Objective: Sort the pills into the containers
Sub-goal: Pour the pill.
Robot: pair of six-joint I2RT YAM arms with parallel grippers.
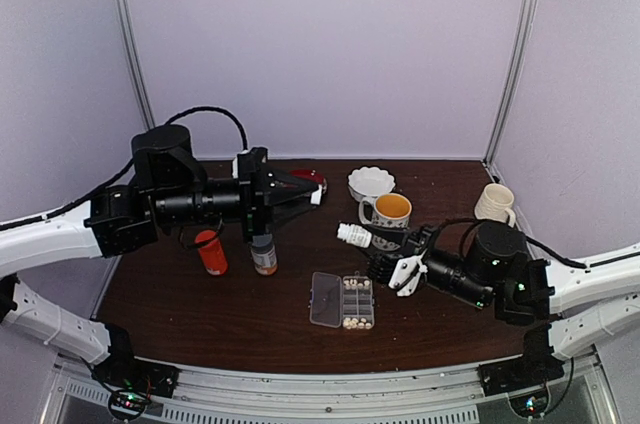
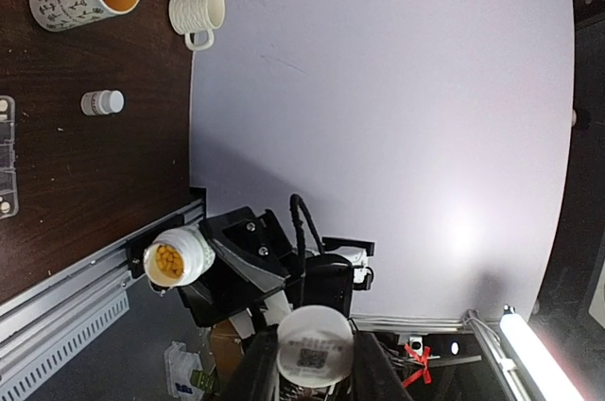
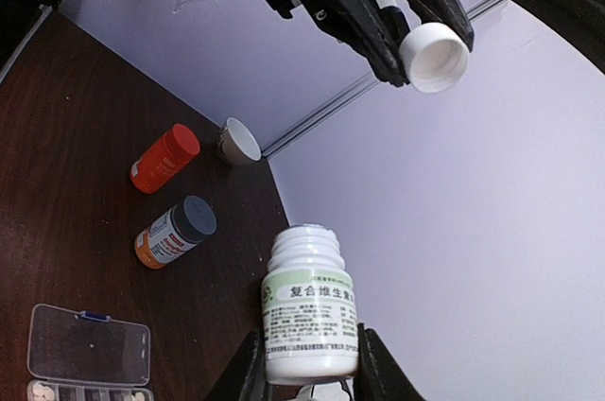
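My right gripper (image 3: 310, 368) is shut on the base of an open white pill bottle (image 3: 310, 302) with a green label, held above the table right of the pill box (image 1: 343, 301). Yellowish pills (image 2: 168, 262) fill the bottle's mouth. My left gripper (image 2: 315, 356) is shut on the bottle's white cap (image 2: 315, 346), raised over the back of the table (image 1: 313, 194). The clear box lies with its lid open to the left, and several of its cells hold pale pills (image 1: 357, 294). The box's corner also shows in the right wrist view (image 3: 90, 356).
An orange bottle (image 1: 211, 252) and a grey-capped bottle (image 1: 263, 254) stand left of the box. A small white bottle (image 1: 354, 235) stands to the right of it. A yellow-lined mug (image 1: 388, 210), a white bowl (image 1: 371, 182) and a cream mug (image 1: 495, 204) stand at the back right.
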